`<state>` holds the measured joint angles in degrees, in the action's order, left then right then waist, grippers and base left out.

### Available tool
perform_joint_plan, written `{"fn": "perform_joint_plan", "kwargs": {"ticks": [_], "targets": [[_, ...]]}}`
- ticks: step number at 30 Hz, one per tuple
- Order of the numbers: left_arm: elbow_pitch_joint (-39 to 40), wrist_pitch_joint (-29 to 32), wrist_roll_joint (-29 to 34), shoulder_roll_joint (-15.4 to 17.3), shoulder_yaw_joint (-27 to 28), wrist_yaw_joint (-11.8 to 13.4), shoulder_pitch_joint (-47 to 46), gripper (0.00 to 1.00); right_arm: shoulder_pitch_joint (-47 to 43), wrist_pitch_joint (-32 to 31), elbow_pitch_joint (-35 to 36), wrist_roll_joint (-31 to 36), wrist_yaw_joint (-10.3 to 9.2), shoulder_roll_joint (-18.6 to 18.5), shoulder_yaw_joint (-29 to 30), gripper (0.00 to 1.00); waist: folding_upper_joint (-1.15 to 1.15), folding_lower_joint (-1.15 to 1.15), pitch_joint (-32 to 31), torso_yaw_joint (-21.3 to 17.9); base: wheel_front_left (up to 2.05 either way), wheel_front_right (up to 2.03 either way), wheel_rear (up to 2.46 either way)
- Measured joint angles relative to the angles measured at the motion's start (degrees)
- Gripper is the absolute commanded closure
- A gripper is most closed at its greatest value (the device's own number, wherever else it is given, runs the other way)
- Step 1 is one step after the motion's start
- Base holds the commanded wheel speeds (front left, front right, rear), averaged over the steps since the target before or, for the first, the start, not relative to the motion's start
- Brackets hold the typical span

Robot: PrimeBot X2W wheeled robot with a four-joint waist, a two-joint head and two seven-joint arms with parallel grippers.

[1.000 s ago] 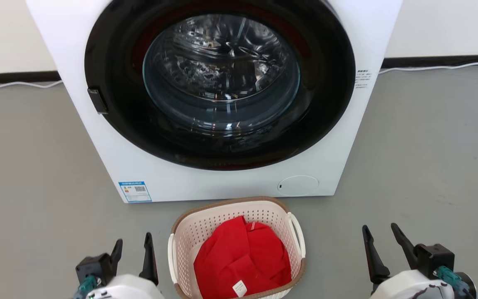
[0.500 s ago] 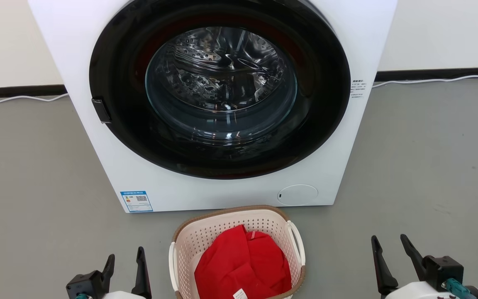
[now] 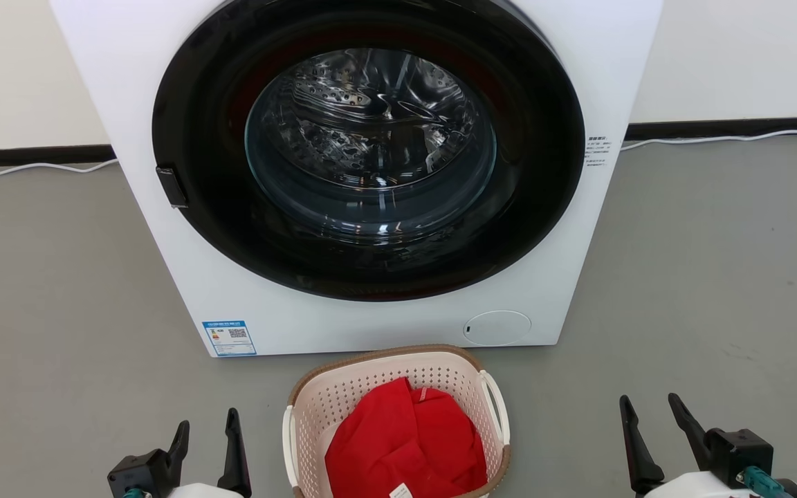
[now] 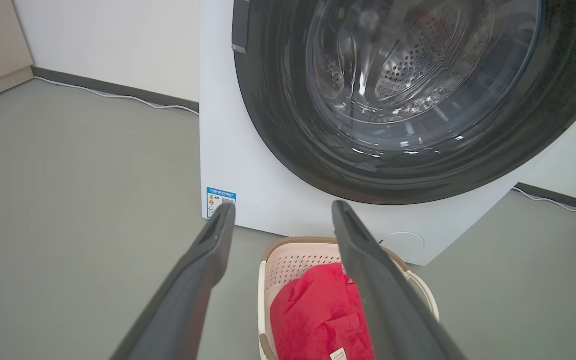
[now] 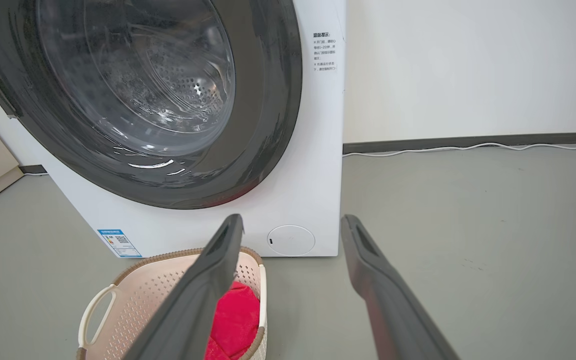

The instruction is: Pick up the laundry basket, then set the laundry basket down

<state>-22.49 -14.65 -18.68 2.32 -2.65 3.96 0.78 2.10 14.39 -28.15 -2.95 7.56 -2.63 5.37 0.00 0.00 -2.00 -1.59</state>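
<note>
Head view: pale pink-cream perforated plastic laundry basket (image 3: 329,394) on grey floor (image 3: 59,311), far rim near white front-loading washer (image 3: 371,325). Flanking, apart from handles: left gripper (image 3: 208,418), right gripper (image 3: 648,397), fingers wide, empty.

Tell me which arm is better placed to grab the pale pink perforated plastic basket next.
Left, probably. The open left gripper stands close beside a white loop handle of the pale pink-cream perforated plastic laundry basket. The open right gripper is much farther from its side. Neither touches it.
</note>
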Motion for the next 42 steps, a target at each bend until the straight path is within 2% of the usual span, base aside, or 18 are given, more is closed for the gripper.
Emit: {"fn": "perform_joint_plan", "kwargs": {"ticks": [12,13,18,42], "targets": [[-0.1,0.0,0.2,0.0,0.0,-0.2,0.0,0.0,0.0,0.0,0.0,0.0,0.0,0.0,-0.1,0.0,0.0,0.0,-0.1,0.0,0.0,0.0,0.0],[-0.4,0.0,0.2,-0.1,0.0,-0.2,0.0,1.0,0.0,0.0,-0.4,-0.1,0.0,0.0,-0.1,1.0,0.0,0.0,-0.2,0.0,0.0,0.0,0.0],[-2.7,0.5,-0.1,-0.5,0.0,-0.2,1.2,1.0,-1.4,-0.4,-2.5,-0.4,0.0,0.4,0.0,1.0,0.0,0.0,-0.1,0.0,0.0,0.0,0.0],[-1.1,4.1,-14.0,-0.5,1.2,-2.0,1.2,1.0,-1.5,-3.9,0.1,-17.2,0.0,0.5,0.3,1.0,0.0,0.02,0.3,0.3,0.0,0.0,0.0]]}}
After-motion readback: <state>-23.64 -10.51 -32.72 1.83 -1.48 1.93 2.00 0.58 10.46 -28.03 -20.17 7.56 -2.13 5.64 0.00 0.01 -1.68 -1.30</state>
